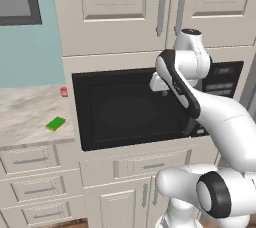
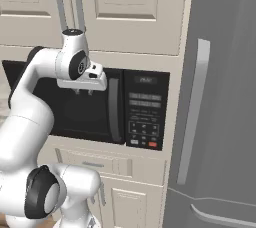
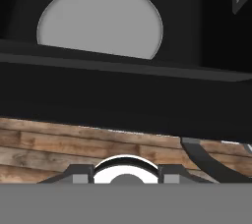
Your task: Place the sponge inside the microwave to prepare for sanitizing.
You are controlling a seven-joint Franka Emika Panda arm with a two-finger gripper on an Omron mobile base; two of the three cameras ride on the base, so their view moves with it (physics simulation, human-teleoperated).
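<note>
The sponge [image 1: 55,123], green on top with a yellow edge, lies flat on the marble counter left of the microwave [image 1: 125,109]. In both base views the black microwave [image 2: 75,114] has its dark glass door closed. My gripper [image 1: 162,92] hangs in front of the upper right part of that door, fingers pointing down, far from the sponge. In the right base view the gripper [image 2: 82,91] sits just left of the curved door handle [image 2: 114,109]. It is open with nothing in it. The white turntable [image 3: 101,19] shows in the hand view.
A tiny red cup [image 1: 63,91] stands at the back of the counter [image 1: 25,112] by the microwave's left side. The button panel [image 2: 145,112] is right of the door, and the grey fridge [image 2: 220,97] beyond it. Drawers and cabinets lie below, wooden floor [image 3: 59,144] underneath.
</note>
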